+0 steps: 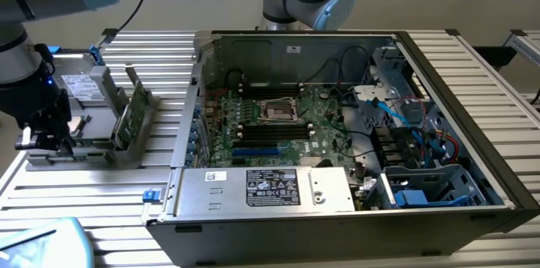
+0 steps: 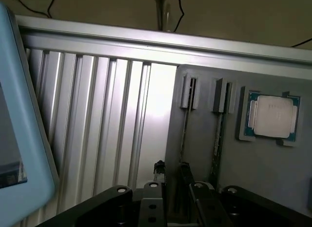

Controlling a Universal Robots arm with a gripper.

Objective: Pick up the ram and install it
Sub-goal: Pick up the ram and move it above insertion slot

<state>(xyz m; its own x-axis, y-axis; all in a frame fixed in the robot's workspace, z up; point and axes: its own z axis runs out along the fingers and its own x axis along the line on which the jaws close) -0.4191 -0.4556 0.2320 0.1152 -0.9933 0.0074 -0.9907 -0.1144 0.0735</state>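
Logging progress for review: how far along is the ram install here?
Done: nothing visible; no ram looks seated on the motherboard. In hand: the gripper sits low over the gray parts holder that holds the processor chip; a grip on the ram cannot be confirmed. Left: the install itself.

Power supply label [image 1: 272, 187], print unreadable

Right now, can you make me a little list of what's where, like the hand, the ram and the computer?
hand: low over the gray holder, at the exterior view's left
ram: thin strip on edge in a holder slot, beside the hand
held: cannot tell
processor chip: flat in the holder
computer case: open, motherboard showing
ram installed: not yet
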